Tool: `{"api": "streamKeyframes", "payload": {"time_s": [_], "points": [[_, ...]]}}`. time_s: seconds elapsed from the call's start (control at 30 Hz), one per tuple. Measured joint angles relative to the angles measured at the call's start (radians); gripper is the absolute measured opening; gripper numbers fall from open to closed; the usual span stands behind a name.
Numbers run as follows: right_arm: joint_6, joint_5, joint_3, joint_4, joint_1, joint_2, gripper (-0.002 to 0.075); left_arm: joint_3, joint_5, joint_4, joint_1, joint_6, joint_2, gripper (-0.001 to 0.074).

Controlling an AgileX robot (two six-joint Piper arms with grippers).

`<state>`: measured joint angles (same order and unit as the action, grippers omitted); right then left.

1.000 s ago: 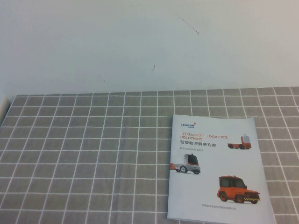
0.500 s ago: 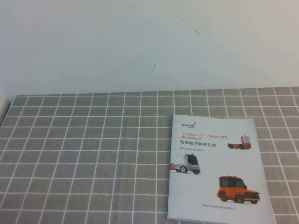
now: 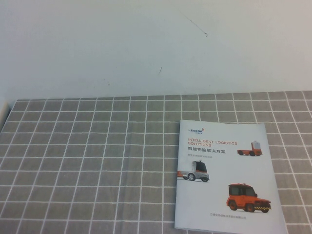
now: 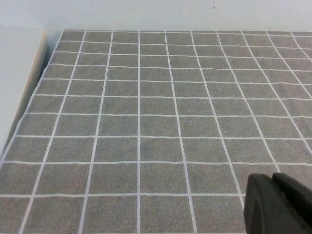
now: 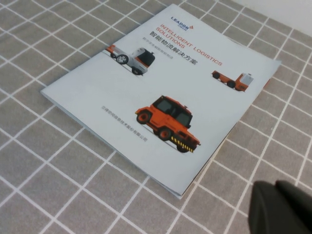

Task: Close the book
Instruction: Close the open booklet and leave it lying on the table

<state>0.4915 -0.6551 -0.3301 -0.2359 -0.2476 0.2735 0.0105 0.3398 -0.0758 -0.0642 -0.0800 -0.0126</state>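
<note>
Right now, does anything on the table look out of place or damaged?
Nothing damaged. The book lies shut, cover up, slightly askew to the tablecloth grid. The left gripper hangs over bare cloth; the right gripper hangs beside the book's corner.

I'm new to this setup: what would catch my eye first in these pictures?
The white book with orange vehicles on its cover lies flat and closed on the near right of the grey checked tablecloth. Neither arm shows in the high view. The left gripper appears only as a dark tip over bare cloth, and the right gripper as one over cloth close to the book's edge.
</note>
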Motion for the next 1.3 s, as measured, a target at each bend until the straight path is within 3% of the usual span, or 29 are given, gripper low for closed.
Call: {"api": "streamKeyframes", "payload": {"time_s": [0.33,0.53,0.87,1.3], "points": [[-0.004,0.176,0.12,0.095,0.004,-0.102,-0.0003,0.0,0.0,0.0,0.0,0.0,0.0,-0.0003],[-0.109,0.279,0.189,0.21,0.051,-0.232,-0.0003,0.0,0.0,0.0,0.0,0.002,-0.001,-0.0003],[-0.374,0.323,0.352,0.294,0.169,-0.285,-0.0003,0.0,0.0,0.0,-0.002,0.008,-0.001,-0.0003],[-0.392,0.309,0.35,0.298,0.181,-0.285,-0.0003,0.0,0.0,0.0,-0.002,0.008,-0.001,-0.0004]]}}
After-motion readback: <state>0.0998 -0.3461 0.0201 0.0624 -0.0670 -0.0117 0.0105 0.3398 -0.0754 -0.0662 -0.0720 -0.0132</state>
